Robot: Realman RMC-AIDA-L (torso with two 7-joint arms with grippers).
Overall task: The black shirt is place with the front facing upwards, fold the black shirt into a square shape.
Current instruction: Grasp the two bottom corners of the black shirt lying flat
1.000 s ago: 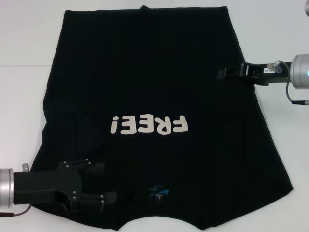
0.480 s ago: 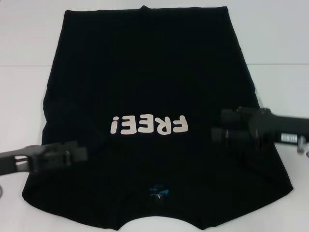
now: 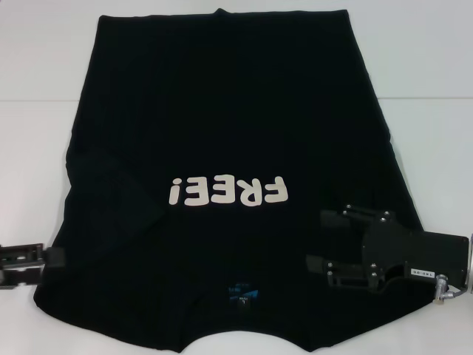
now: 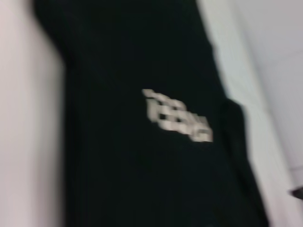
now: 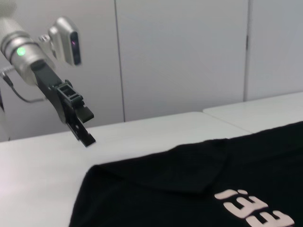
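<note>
Meanwhile, the black shirt [image 3: 222, 148] is left flat and unfolded beneath the open-jawed right gripper [image 3: 319, 240], newly brought over its sleeve, while the left gripper [image 3: 53, 257], also open, has been withdrawn beside the opposite sleeve.

black shirt [image 3: 222, 133] flat on table [image 3: 37, 74], pincers at sides

A plain white tabletop [image 3: 37, 140] carries one large black short-sleeved cloth T-shirt [image 3: 229, 126], spread flat and face up across its middle, off-white "FREE!" lettering [image 3: 227, 192] showing, collar at the near edge, hem toward the far edge, bare white either side.
</note>
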